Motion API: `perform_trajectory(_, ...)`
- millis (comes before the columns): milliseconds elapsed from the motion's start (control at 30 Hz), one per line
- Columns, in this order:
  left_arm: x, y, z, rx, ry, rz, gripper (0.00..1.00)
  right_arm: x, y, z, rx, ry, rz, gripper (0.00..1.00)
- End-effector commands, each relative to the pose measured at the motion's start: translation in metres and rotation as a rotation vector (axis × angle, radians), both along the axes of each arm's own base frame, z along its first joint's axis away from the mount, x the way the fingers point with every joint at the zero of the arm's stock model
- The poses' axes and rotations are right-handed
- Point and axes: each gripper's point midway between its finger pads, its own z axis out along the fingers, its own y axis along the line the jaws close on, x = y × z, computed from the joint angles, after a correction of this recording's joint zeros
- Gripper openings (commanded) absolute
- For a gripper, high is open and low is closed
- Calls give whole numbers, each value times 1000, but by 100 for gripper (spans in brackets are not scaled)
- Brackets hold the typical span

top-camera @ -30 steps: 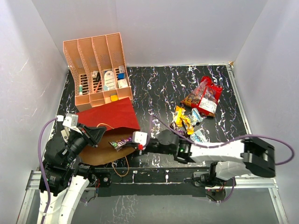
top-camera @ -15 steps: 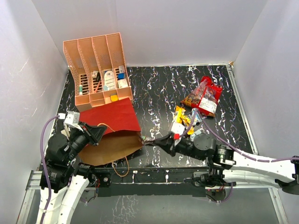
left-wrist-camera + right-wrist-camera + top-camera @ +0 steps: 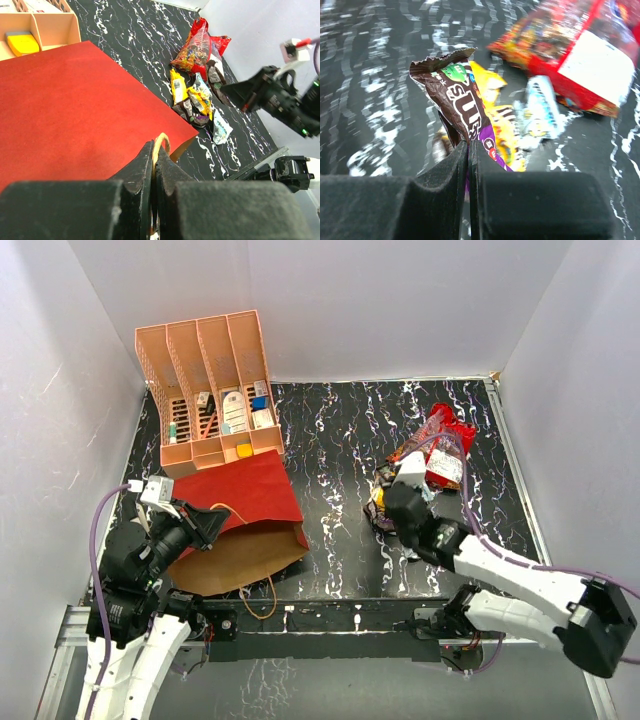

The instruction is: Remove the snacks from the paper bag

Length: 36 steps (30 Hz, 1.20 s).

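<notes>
The paper bag (image 3: 245, 490) lies on its side, dark red face up, brown mouth (image 3: 245, 552) facing the front. My left gripper (image 3: 154, 150) is shut on the tan loop handle (image 3: 162, 140) and holds it up at the bag's left (image 3: 207, 527). My right gripper (image 3: 469, 146) is shut on a brown-and-purple packet (image 3: 462, 95) just above the pile of small snacks (image 3: 192, 97). In the top view the gripper (image 3: 383, 515) hides most of that pile. The large red-and-clear sweets bag (image 3: 445, 450) lies beyond the pile, beside yellow (image 3: 497, 125) and silver-blue (image 3: 540, 110) packets.
A peach slotted rack (image 3: 210, 390) with small boxes stands at the back left, touching the bag's far edge. The bag's second handle (image 3: 268, 592) trails toward the table's front edge. White walls close in the black marbled table (image 3: 340, 430).
My right arm has drawn the brown-and-purple packet out of the bag's mouth and swung it right, over the pile of snacks. The left gripper has kept hold of the handle.
</notes>
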Motion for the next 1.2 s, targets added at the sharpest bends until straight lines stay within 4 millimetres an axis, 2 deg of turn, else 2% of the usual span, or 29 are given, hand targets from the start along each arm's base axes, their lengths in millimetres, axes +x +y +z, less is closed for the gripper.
perform_trajectory(0,0,-1,4,-3,-7,-7,0,38,-4,9,141,38,-41,7)
perform_trajectory(167,-1,-2,5,-5,-11,-14,0,52,-11,-11,84,102,-53,7)
perform_trajectory(267,0,-4,6,-11,-12,-25,0,54,-7,-21,81,140,-23,7)
perform_trajectory(433,3,-20,13,-50,1,-113,0,54,-5,-35,68,178,-15,8)
perform_trajectory(600,8,-40,19,-117,9,-214,0,51,-6,-46,59,195,-9,14)
perform_trajectory(700,8,-44,22,-120,-3,-243,0,48,-6,-45,66,193,0,25)
perform_trajectory(833,5,-44,13,-100,-9,-257,0,44,-8,-38,57,179,23,39)
perform_trajectory(933,2,-41,3,-78,2,-252,0,42,-8,-22,72,147,40,46)
perform_trajectory(1033,0,-40,3,-71,-11,-250,0,40,-5,-7,104,117,62,52)
perform_trajectory(1167,1,-38,3,-63,-13,-236,0,36,2,-3,152,120,90,55)
